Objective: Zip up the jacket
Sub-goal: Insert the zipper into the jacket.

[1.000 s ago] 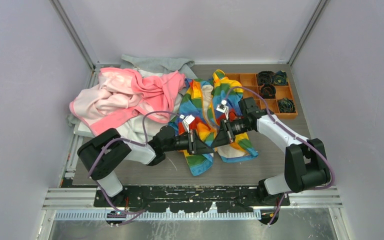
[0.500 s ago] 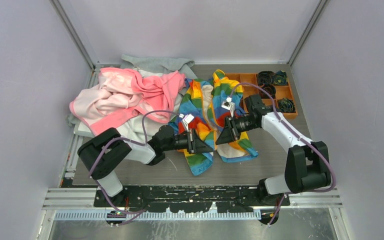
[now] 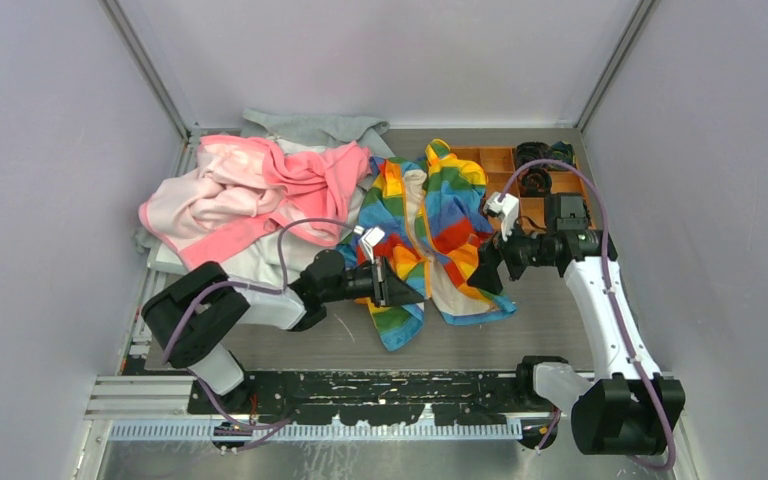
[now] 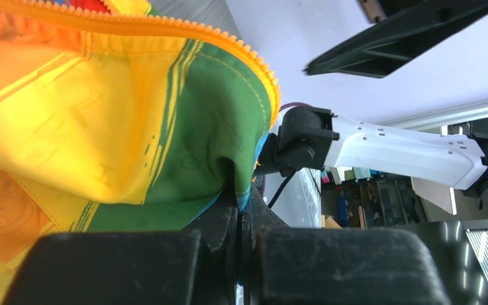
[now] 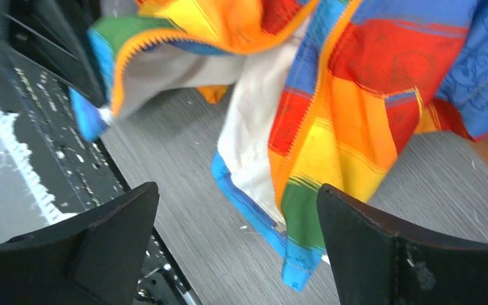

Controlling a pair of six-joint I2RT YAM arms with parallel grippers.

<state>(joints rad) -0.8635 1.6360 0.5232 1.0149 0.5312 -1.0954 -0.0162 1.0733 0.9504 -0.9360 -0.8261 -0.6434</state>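
The rainbow-striped jacket lies unzipped in the middle of the table, its cream lining showing between the two front panels. My left gripper is shut on the green and blue lower edge of the jacket's left panel, and the orange zipper teeth run above it. My right gripper hangs open over the jacket's right panel with nothing between its fingers. In the right wrist view, the right panel's hem and its zipper edge lie on the table beyond the spread fingertips.
A pink garment and a grey garment are piled at the back left. An orange compartment tray with black items stands at the back right, close behind the right arm. My right arm shows in the left wrist view.
My right gripper has opened, let go of the jacket and drawn back to the right. The left gripper has stayed shut on the jacket's lower edge.
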